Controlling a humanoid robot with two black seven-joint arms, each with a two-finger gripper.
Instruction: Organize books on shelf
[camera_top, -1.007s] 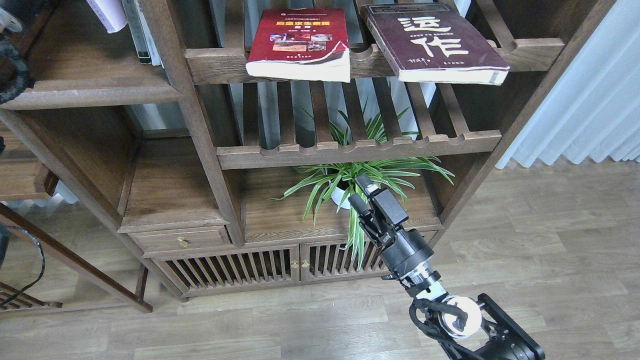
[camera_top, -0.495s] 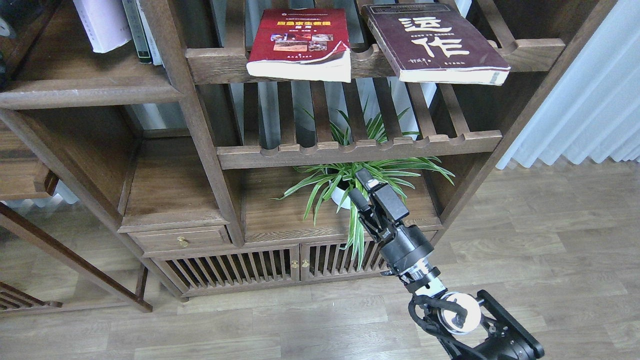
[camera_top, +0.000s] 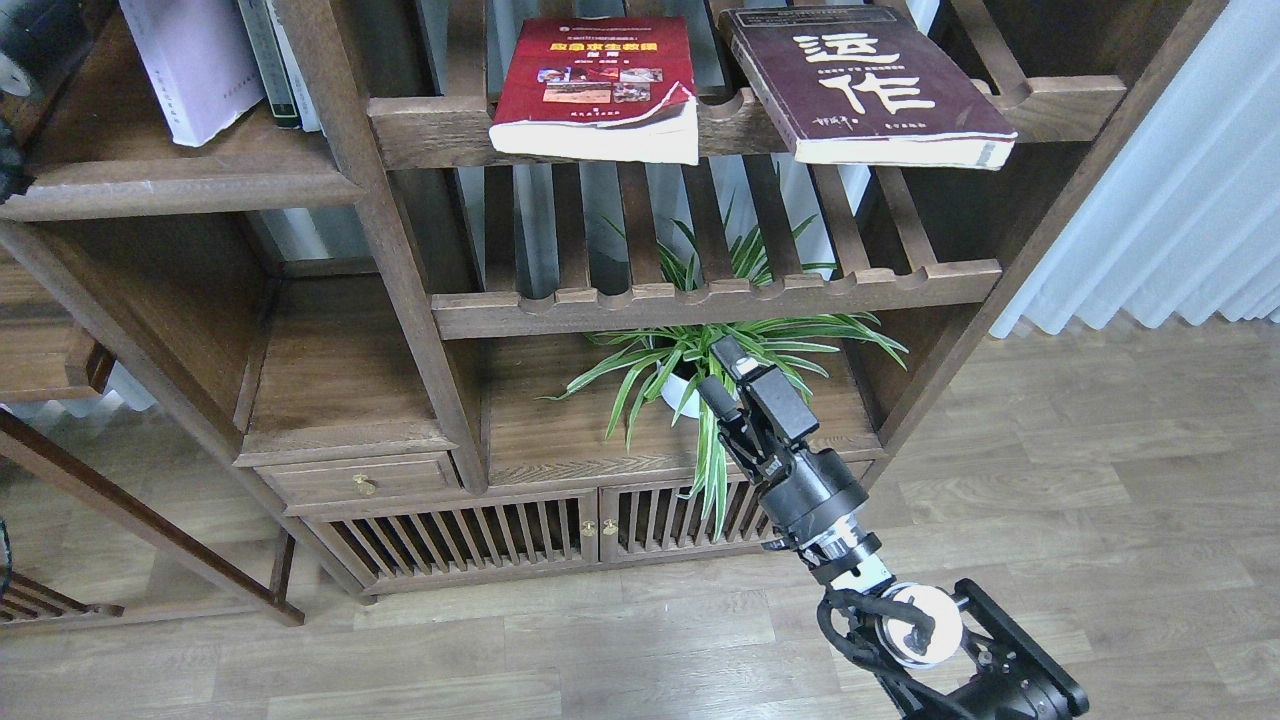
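The maroon book (camera_top: 865, 85) bears big white characters "运作"; the red book's (camera_top: 600, 85) yellow title is unreadable.

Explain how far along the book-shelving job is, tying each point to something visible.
Done: the pale lilac book stands on the solid shelf at upper left, beside other volumes. In hand: nothing; the right gripper hangs empty in front of the plant. Left: the red book and the maroon book lie flat on the slatted rack, overhanging its front rail.
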